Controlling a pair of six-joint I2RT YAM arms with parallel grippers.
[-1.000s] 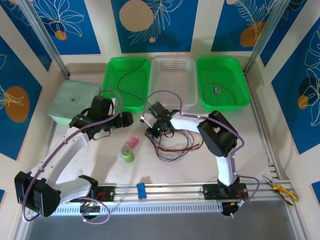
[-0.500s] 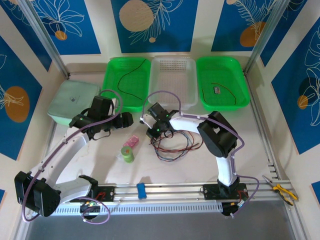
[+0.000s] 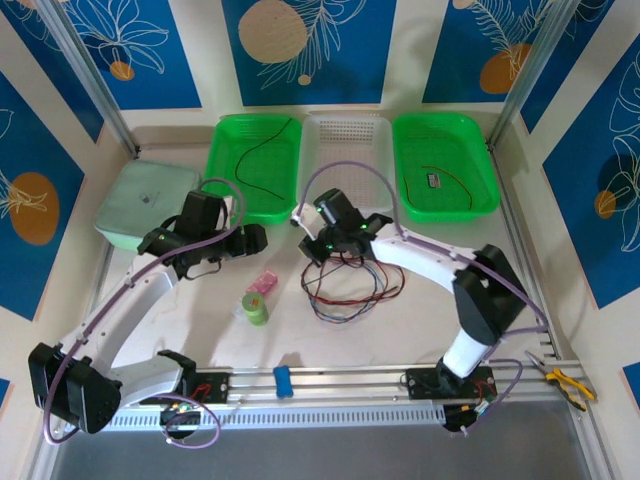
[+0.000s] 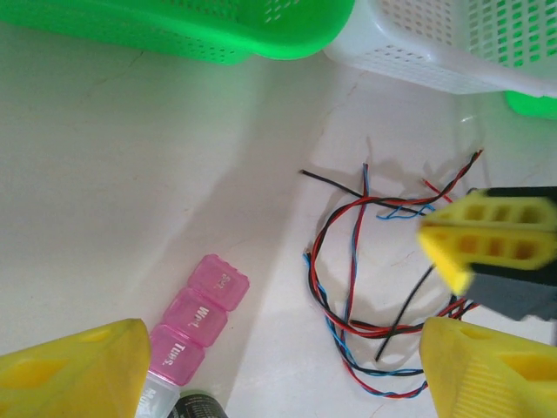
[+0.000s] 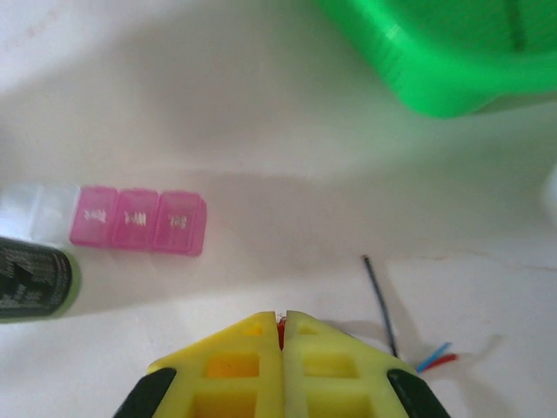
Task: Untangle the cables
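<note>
Red, black and blue-grey cables (image 3: pixel 345 292) lie in loose, thin loops on the smooth pale table (image 3: pixel 420 320), just in front of the white basket (image 3: pixel 322 150) and between the two arms. From the left wrist the strands (image 4: pixel 348 292) show as glossy, twisted red-and-blue pairs crossed by one black wire, with the cut ends fanned out toward the baskets. The right gripper (image 3: pixel 322 243) sits at the far-left edge of the bundle. Its ribbed yellow fingers (image 5: pixel 252 348) are pressed together with a sliver of red wire pinched between them, and a black end and short red and blue tips (image 5: pixel 435 359) lie just to one side. The left gripper (image 3: pixel 255 238) hangs near the tangle with its yellow fingers (image 4: pixel 78 366) spread wide and nothing between them. A pink translucent pill organizer (image 3: pixel 262 284) of small square lidded cells lies left of the cables. A short cylindrical bottle with a green band (image 3: pixel 256 310) stands just in front of it. Two green perforated plastic baskets (image 3: pixel 228 175) (image 3: pixel 480 180) flank the white one, each with a thin wire inside. A soft pale-green pouch (image 3: pixel 140 205) rests at far left, and yellow-handled pliers (image 3: pixel 565 382) at the right edge.
</note>
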